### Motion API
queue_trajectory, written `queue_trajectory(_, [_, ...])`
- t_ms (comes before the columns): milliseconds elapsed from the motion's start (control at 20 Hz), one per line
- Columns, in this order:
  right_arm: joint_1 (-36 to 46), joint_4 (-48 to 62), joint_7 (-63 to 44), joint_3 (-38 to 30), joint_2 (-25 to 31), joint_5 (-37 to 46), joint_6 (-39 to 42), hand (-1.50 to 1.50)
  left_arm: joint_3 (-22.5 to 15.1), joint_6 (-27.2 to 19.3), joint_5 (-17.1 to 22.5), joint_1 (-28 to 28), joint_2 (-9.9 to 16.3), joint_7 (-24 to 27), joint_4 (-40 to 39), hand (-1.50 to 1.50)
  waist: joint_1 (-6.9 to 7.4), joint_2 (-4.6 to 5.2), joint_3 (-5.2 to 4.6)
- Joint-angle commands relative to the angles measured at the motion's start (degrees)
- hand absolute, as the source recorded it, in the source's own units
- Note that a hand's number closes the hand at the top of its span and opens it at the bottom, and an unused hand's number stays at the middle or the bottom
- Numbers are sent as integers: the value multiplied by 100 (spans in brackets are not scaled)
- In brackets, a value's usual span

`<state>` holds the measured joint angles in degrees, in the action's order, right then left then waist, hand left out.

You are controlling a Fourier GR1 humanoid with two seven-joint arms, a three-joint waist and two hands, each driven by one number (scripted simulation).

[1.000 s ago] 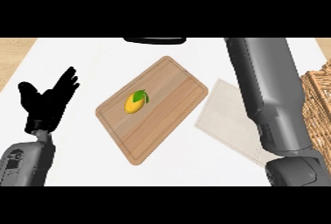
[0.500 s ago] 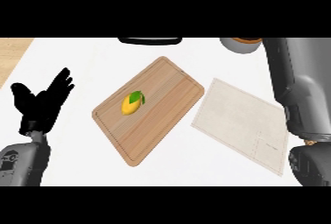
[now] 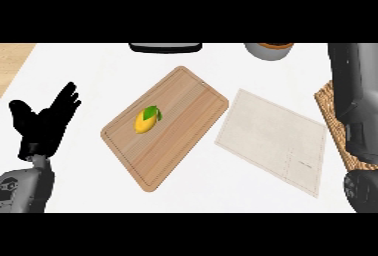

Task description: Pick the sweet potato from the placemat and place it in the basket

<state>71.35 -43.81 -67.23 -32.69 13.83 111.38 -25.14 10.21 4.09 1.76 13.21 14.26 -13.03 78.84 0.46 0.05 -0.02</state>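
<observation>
though left hand (image 3: 43, 121) rests open, placemat (image 3: 273, 138) bare, basket (image 3: 334, 115) beside.

I have a single view, from my head, looking steeply down on the white counter (image 3: 221, 190). It sits close above the wooden board (image 3: 166, 127) and placemat (image 3: 273, 140); my forearms enter from its lower edge, the basket (image 3: 332, 115) cut at right.

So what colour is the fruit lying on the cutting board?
Yellow-orange with a green leaf; the fruit shows in the head view.
</observation>
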Motion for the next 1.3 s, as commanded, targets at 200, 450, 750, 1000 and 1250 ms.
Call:
queue_trajectory(200, [-1008, -841, -346, -212, -126, -192, -151, 150, 81, -10, -47, -42, 0, 317, -251, 0, -79, -6, 0])
queue_trajectory(450, [-1892, -1812, 184, -288, -321, -610, -284, 150, 99, 182, 112, -394, -25, 354, -41, 0, -85, -29, 1])
queue_trajectory(750, [-2185, -2201, -495, -803, -341, -234, -833, -150, 24, 35, 26, -85, -42, 73, 63, 0, -53, -4, 4])
queue_trajectory(1000, [-2622, -2496, 137, -842, -349, -756, -632, -150, 87, 33, 77, 20, -47, 23, -52, 0, -64, -6, 2])
queue_trajectory(1250, [-2937, -2879, 588, -654, -373, -1278, -961, -150, 209, 88, 88, -25, 124, 11, 57, 0, -58, -15, 2])
